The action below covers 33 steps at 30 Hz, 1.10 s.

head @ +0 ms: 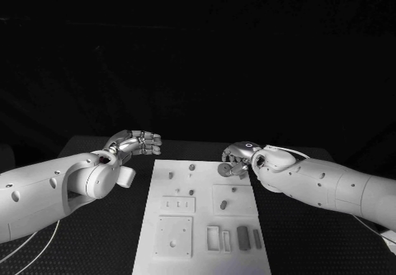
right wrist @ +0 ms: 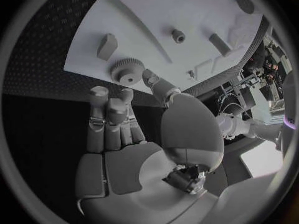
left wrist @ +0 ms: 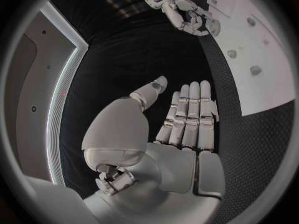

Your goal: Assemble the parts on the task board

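The task board is a long white plate lying down the middle of the black counter, between the two arms. Its surface is divided into raised square panels and shallow recesses; near its close end sit several upright rectangular slots, with two darker blocks beside them. Small grey pegs stand on its far half, and an oblong part sits in the square panel on its right side.

The right hand is down at the board's far right corner, with a round toothed gear just beside its fingertips. In the right wrist view the gear (pale, with a raised hub at its centre) lies flat on the board near the edge; the thumb tip is close to it, but whether the hand actually pinches it cannot be told.

The left hand hangs over the counter just left of the board's far end, fingers straight and side by side, thumb apart, holding nothing.
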Tool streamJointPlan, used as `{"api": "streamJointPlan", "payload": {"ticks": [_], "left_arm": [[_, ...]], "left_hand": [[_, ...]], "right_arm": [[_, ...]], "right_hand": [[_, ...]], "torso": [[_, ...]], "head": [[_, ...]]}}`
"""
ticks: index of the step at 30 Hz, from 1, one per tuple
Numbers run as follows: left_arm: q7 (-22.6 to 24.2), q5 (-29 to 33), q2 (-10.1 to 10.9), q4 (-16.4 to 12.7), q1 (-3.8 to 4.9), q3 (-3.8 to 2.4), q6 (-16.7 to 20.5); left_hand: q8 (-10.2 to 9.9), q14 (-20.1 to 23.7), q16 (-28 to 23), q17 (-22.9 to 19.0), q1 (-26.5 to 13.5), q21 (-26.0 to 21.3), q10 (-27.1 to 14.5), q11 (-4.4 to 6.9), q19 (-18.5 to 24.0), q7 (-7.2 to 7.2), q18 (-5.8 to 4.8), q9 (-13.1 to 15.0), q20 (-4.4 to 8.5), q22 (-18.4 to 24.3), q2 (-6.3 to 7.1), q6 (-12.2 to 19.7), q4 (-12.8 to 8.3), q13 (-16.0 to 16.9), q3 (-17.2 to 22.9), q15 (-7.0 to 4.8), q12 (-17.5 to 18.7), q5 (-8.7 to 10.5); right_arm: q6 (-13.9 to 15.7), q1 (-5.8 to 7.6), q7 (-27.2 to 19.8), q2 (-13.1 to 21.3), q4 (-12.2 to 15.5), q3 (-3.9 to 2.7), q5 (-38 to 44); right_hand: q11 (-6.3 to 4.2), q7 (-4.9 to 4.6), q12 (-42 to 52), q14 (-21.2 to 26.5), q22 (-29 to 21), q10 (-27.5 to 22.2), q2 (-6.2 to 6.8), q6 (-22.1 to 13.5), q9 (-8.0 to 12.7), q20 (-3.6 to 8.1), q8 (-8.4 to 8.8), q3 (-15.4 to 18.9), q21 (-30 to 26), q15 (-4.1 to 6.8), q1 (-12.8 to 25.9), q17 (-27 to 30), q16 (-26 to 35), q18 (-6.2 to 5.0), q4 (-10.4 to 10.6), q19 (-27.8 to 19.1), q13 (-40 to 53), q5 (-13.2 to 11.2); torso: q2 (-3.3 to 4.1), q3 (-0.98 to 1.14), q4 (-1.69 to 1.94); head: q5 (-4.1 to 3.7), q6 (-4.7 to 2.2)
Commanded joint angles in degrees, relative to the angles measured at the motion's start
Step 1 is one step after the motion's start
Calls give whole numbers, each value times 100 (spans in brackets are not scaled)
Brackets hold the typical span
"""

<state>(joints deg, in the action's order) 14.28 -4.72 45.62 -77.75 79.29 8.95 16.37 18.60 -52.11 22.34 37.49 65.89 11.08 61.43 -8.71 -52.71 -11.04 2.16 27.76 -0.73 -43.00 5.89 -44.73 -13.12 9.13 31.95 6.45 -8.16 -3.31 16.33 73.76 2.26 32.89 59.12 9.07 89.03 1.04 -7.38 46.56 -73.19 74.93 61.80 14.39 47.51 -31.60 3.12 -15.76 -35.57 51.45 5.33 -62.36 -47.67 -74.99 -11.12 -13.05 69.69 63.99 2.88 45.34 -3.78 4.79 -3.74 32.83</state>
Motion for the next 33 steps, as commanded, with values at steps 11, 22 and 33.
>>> {"api": "streamJointPlan", "payload": {"ticks": [11, 22, 33], "left_arm": [[52, -16, -12, -26, 8, -3, -119], [48, -17, -6, -25, 8, -3, -126], [43, -17, -26, -9, 8, -3, -129]], "left_hand": [[-30, 5, -39, 15, -18, -22, -8, 18, 29, 10, 26, 6, -11, -9, 5, 23, 30, 8, -7, 11, 36, 24], [-32, 5, -43, 20, -21, -25, -9, 16, 29, 9, 25, 6, -12, -10, 7, 26, 31, 8, -8, 11, 40, 24], [-35, 5, -49, 25, -24, -28, -11, 15, 29, 7, 25, 6, -11, -12, 6, 29, 34, 9, -9, 12, 44, 24]], "right_arm": [[-251, -53, -113, -134, -270, -2, -33], [-293, -94, -157, -177, -402, -2, -75], [-312, -99, -176, -218, -414, -2, -114]], "right_hand": [[-34, 24, 1069, 44, 133, 44, -339, -10, 30, 117, 61, -84, 271, 18, -73, -310, -412, -388, -155, 49, 726, -16], [-49, 39, 1365, 6, 130, 87, -534, 72, 32, 159, 26, -67, 405, 31, -10, -395, -521, -388, -250, 82, 860, -16], [-30, 19, 1433, -1, 126, 76, -545, 142, 34, 167, -1, -44, 457, 13, 101, -422, -546, -388, -229, 79, 865, -17]], "torso": [[11, -2, 5], [2, -3, -11], [3, -3, -11]], "head": [[2, 5], [33, 51], [40, 79]]}}
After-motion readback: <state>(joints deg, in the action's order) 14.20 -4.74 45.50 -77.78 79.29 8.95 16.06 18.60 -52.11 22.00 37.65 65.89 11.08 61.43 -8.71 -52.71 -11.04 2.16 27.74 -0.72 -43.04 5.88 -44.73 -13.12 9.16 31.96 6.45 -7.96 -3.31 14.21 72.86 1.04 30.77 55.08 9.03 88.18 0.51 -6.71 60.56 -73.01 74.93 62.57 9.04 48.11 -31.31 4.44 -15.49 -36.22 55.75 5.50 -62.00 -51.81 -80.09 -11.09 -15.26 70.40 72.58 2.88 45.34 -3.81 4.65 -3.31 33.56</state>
